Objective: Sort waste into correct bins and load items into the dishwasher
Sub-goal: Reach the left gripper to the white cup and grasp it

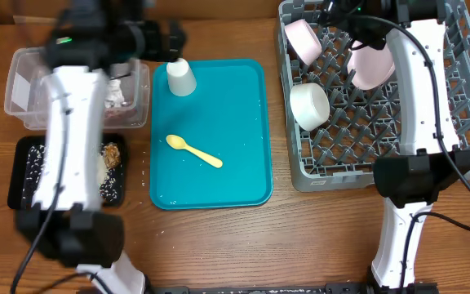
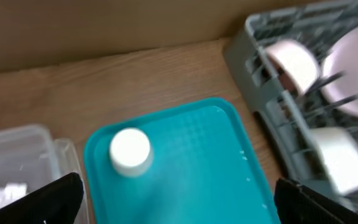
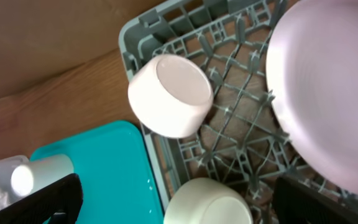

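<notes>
A white cup point(image 1: 181, 77) stands upside down at the far end of the teal tray point(image 1: 235, 175), and a yellow spoon point(image 1: 194, 151) lies mid-tray. My left gripper point(image 1: 172, 39) hovers open beside the cup point(image 2: 130, 149), with nothing between its fingers point(image 2: 61, 199). In the grey dishwasher rack point(image 1: 463, 122) are a pale plate point(image 1: 371, 67) leaning on the pegs and two bowls, one pale pink and one white. Above the rack's far left part my right gripper point(image 1: 345, 18) is open and empty, by the farther bowl, with the plate point(image 3: 328, 87) to its right.
At the left stand the bins: a clear tub point(image 1: 23, 90) holding crumpled paper point(image 1: 119, 94) and a black tray point(image 1: 27, 175) with rice and brown food bits point(image 1: 113, 155). My left arm covers parts of both. A cardboard wall point(image 2: 104, 25) closes off the far side.
</notes>
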